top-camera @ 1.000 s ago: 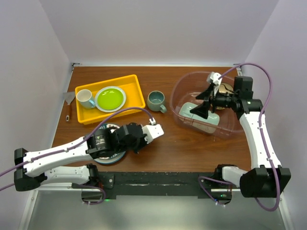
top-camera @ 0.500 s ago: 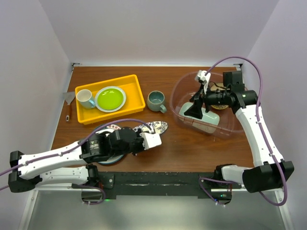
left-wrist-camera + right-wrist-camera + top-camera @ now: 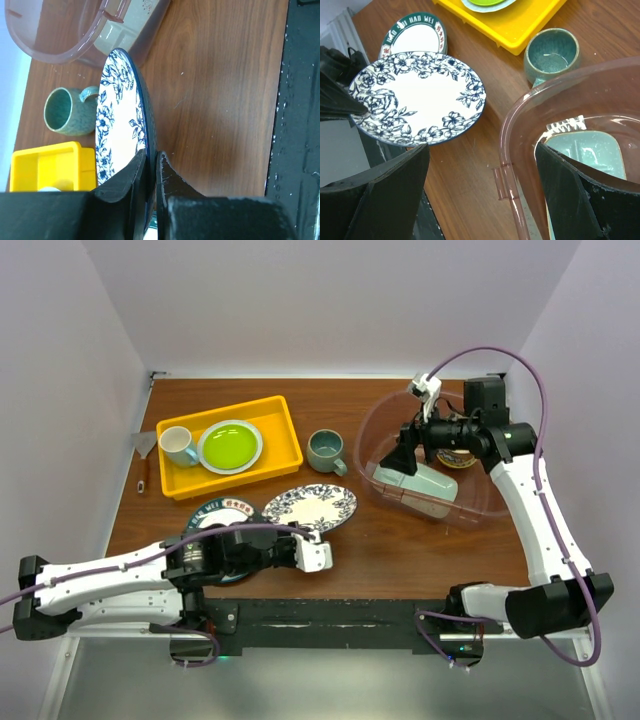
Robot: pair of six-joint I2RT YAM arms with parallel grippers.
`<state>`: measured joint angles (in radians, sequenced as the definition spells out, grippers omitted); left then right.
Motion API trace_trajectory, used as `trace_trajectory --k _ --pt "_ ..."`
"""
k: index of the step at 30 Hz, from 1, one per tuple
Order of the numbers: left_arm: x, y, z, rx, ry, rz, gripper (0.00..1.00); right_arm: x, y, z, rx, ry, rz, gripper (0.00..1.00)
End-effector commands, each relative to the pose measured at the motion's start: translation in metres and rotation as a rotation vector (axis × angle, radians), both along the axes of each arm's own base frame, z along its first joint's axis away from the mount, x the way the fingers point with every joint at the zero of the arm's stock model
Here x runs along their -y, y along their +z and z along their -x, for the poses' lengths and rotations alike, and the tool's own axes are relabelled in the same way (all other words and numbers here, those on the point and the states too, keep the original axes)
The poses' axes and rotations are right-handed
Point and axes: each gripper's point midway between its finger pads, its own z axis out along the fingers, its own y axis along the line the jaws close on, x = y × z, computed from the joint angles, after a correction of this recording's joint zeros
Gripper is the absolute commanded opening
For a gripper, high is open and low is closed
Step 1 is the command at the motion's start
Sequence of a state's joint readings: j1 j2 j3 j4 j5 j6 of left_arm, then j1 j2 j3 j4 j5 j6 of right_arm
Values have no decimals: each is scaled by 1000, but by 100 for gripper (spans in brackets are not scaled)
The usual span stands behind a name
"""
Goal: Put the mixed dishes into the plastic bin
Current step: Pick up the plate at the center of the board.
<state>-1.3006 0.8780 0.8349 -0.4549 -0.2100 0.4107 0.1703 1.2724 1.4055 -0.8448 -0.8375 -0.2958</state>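
Note:
The blue-patterned plate [image 3: 312, 506] hangs tilted well above the table, and my left gripper [image 3: 290, 538] is shut on its near rim; in the left wrist view the fingers [image 3: 165, 175] pinch the plate [image 3: 117, 115] edge-on. A white plate with a green rim and red marks [image 3: 218, 515] lies under the left arm. The grey-green mug [image 3: 325, 450] stands between the yellow tray and the plastic bin [image 3: 368, 430]. Inside the bin lie the mint-green tray [image 3: 418, 488] and the tan bowl [image 3: 458, 456]. My right gripper [image 3: 405, 455] hovers open over the bin's left rim [image 3: 507, 145], holding nothing.
A yellow tray [image 3: 282, 422] at the back left holds a white cup [image 3: 178, 445] and a lime-green plate [image 3: 230, 446]. A small scraper [image 3: 144, 455] lies left of it by the wall. The bin sits against the right side.
My left arm has turned the blue plate while its gripper stayed in about the same place. The right gripper has shifted left and back over the bin.

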Motion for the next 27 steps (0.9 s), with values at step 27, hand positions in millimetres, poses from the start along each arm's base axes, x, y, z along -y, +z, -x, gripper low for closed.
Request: trace_trajectory --k 27 --pt "19 92 -5 302 -60 201 0 -58 6 -15 -295 -240 -182 91"
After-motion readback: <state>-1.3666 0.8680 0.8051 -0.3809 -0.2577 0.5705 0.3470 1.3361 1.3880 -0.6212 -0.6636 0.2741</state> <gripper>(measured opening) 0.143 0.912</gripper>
